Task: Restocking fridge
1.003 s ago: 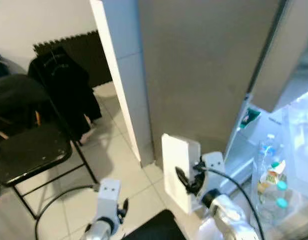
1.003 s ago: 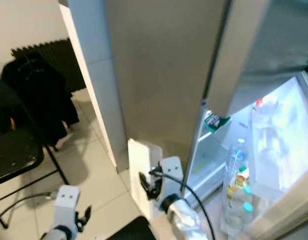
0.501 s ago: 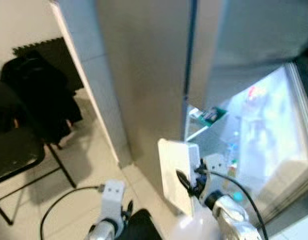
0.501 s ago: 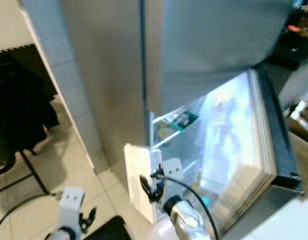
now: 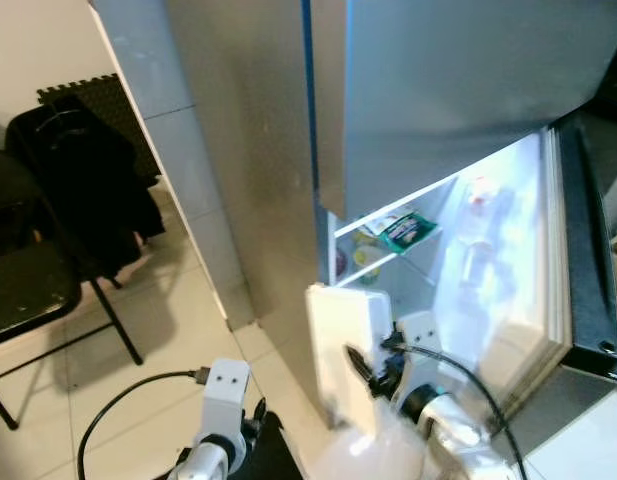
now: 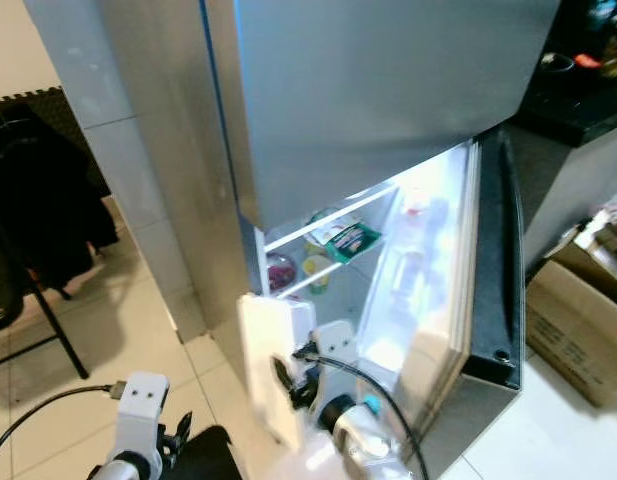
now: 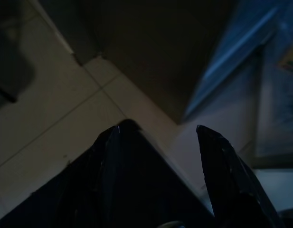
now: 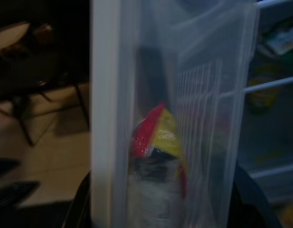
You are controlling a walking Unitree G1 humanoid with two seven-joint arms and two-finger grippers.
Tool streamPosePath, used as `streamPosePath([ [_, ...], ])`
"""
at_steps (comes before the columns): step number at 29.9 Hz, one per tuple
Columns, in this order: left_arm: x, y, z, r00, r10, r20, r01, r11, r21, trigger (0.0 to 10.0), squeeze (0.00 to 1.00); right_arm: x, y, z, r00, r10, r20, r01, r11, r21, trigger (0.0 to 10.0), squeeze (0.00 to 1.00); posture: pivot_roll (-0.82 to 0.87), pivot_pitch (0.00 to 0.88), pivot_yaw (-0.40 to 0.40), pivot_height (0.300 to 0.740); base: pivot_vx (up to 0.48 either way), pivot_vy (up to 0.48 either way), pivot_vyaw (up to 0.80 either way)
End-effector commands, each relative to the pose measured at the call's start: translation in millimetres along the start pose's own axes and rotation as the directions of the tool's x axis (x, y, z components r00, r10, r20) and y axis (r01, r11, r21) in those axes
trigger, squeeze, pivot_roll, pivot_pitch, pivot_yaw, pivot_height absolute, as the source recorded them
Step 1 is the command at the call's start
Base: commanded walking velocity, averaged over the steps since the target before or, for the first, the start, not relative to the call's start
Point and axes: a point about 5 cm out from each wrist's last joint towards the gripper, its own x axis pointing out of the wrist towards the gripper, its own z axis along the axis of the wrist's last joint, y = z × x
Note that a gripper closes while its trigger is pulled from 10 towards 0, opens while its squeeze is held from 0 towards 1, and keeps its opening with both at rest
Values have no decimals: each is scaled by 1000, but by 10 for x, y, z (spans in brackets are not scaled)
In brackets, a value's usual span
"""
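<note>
The right tool [image 5: 371, 372] is clamped on a white translucent plastic container [image 5: 343, 345], holding it upright in front of the open fridge [image 6: 388, 250]. Through the container's wall, the right wrist view shows a red and yellow packet [image 8: 158, 137] inside. Just beyond the container, the lit fridge shelves carry a green packet [image 6: 350, 238] and small cups [image 6: 315, 268]. The left tool [image 7: 158, 156] hangs low over the tiled floor [image 5: 168, 330], its fingers spread apart and empty. A black chair [image 5: 28, 290] draped with dark clothing stands well apart, on the left.
</note>
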Motion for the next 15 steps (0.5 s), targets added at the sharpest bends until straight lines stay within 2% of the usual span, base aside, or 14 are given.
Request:
streamPosePath([
  [1, -29, 33, -94, 999, 8, -37, -8, 1000, 2, 10000, 0, 7, -63, 25, 998, -64, 17, 64, 998, -22, 10000, 0, -76, 124, 52, 736, 0, -304, 0],
  [8, -29, 22, -92, 999, 6, -38, -6, 1000, -3, 10000, 0, -17, -380, 54, 961, -276, 27, 277, 960, -34, 10000, 0, -74, 126, 50, 736, 0, -295, 0],
  [15, -28, 20, -92, 999, 5, -38, -5, 1000, -5, 10000, 0, -46, -499, 31, 936, -351, 14, 352, 935, -55, 10000, 0, -73, 126, 50, 736, 0, -286, 0],
])
